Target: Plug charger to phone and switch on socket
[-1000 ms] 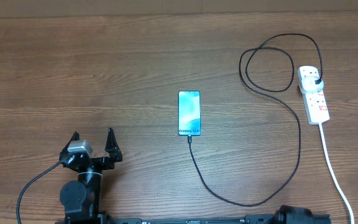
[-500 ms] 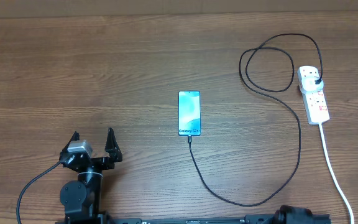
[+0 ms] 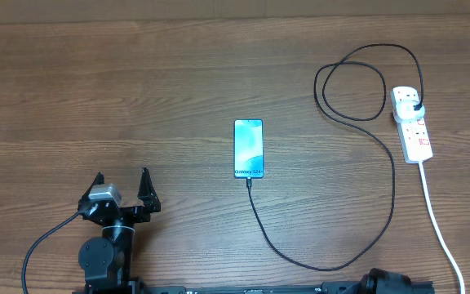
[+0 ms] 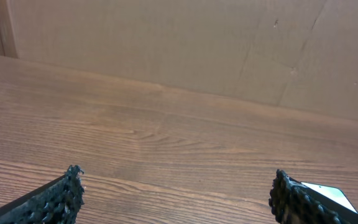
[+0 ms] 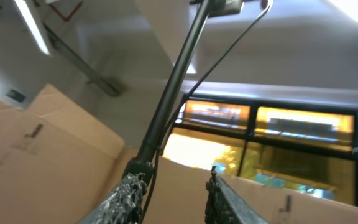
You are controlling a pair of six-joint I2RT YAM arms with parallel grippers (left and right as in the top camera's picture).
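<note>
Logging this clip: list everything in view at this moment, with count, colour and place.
phone: one, blue-teal screen facing up, middle of the table
charger: one, thin black cable, runs from the phone's near end, loops right, plug in the socket's far end
socket: one, white strip with red markings, right side of the table
cord: one, thick white, from the socket to the near edge
table: one, brown wood grain, fills the overhead view
cardboard wall: beige, behind the table's far edge
pole: one, dark, overhead in the right wrist view
left gripper: one, black, near left, open and empty
right gripper: one, black, pointing up, fingers apart, empty
</note>
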